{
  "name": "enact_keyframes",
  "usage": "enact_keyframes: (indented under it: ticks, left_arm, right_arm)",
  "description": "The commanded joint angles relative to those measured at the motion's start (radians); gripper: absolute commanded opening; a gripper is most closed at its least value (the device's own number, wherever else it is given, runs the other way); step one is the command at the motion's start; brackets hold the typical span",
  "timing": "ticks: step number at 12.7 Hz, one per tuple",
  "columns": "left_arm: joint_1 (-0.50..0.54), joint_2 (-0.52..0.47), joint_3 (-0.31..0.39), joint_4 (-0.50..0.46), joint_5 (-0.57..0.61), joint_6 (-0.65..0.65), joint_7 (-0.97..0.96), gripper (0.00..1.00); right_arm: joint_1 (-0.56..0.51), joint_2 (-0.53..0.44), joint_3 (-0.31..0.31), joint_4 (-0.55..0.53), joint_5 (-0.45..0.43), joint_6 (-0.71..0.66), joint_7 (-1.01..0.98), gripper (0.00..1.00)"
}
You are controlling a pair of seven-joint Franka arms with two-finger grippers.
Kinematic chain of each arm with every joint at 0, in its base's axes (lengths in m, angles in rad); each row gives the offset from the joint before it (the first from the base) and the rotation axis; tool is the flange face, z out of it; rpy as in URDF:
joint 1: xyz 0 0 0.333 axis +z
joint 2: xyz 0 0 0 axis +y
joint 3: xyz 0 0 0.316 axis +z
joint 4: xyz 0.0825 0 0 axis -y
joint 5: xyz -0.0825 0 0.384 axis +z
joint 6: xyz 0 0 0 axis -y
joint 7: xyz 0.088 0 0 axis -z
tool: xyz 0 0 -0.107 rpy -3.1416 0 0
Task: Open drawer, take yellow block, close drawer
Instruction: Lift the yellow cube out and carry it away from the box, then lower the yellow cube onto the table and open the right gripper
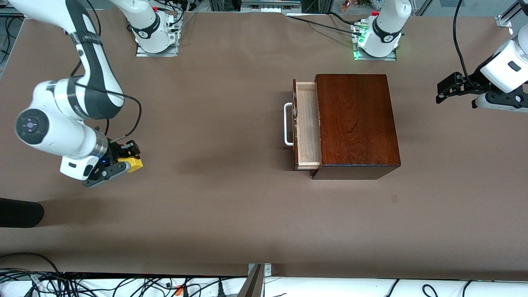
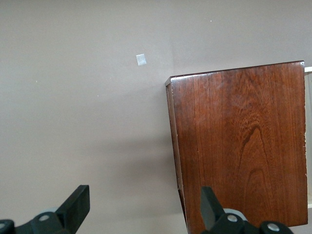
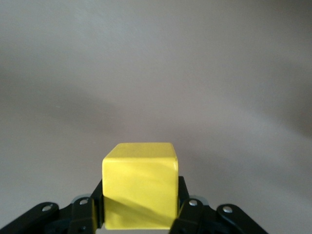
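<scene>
My right tool (image 1: 123,161) grips the yellow block (image 1: 134,163) over the tabletop (image 1: 231,206) near its right-arm edge; my left tool (image 1: 456,91) waits released; the drawer (image 1: 307,128) sits part-open. I read no lettering.

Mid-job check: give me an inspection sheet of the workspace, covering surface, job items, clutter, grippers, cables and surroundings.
Surface: brown table, one small pale mark near the box.
Drawer: partly open, white handle toward the right arm's end; visible interior holds nothing.
Wooden box: upright, in front of the left arm's base.
Yellow block: out of the drawer, clamped in the right gripper at the right arm's end.
Left gripper: open, holding nothing, waiting at the left arm's end.
Clutter: dark object at the table edge.
Cables: tangle along the near edge, off the table.
Surroundings: equipment beyond the far edge.
</scene>
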Motion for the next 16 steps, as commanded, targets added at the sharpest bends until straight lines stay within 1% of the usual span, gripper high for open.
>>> enact_keyframes:
  ticks: [1, 3, 7, 8, 9, 10, 11, 12, 13, 14, 16]
  left_arm:
    - [-0.003, -0.010, 0.001, 0.010, -0.013, -0.023, 0.012, 1.00]
    - [-0.005, -0.010, -0.002, 0.010, -0.011, -0.023, 0.012, 1.00]
    - [0.000, -0.010, -0.001, 0.010, -0.013, -0.024, 0.012, 1.00]
    - [0.000, -0.010, -0.001, 0.010, -0.011, -0.023, 0.012, 1.00]
    - [0.000, -0.010, -0.001, 0.010, -0.011, -0.023, 0.012, 1.00]
    - [0.000, -0.010, -0.001, 0.010, -0.011, -0.024, 0.012, 1.00]
    - [0.000, -0.010, -0.001, 0.010, -0.011, -0.024, 0.012, 1.00]
    - [0.000, -0.010, -0.001, 0.010, -0.011, -0.024, 0.012, 1.00]
    - [0.000, -0.010, -0.001, 0.010, -0.011, -0.024, 0.012, 1.00]
    - [0.000, -0.010, -0.001, 0.010, -0.011, -0.024, 0.013, 1.00]
    - [0.000, -0.010, -0.001, 0.010, -0.011, -0.024, 0.015, 1.00]
  right_arm:
    - [-0.004, 0.040, -0.028, -0.063, 0.005, 0.109, 0.063, 0.14]
    - [-0.004, 0.101, -0.045, -0.073, 0.005, 0.171, 0.176, 0.21]
    - [-0.004, 0.178, -0.051, -0.071, 0.007, 0.260, 0.227, 0.23]
    - [-0.004, 0.195, -0.052, -0.071, 0.008, 0.280, 0.238, 0.29]
    - [-0.004, 0.199, -0.052, -0.071, 0.013, 0.286, 0.238, 0.30]
    - [-0.004, 0.205, -0.052, -0.073, 0.013, 0.291, 0.238, 0.42]
    - [-0.004, 0.213, -0.052, -0.071, 0.014, 0.297, 0.238, 0.62]
    - [-0.004, 0.216, -0.052, -0.071, 0.014, 0.303, 0.238, 0.70]
    - [-0.004, 0.216, -0.052, -0.071, 0.014, 0.303, 0.235, 0.82]
    - [-0.004, 0.207, -0.052, -0.070, 0.014, 0.300, 0.225, 1.00]
    - [-0.004, 0.152, -0.060, -0.063, 0.014, 0.292, 0.215, 1.00]
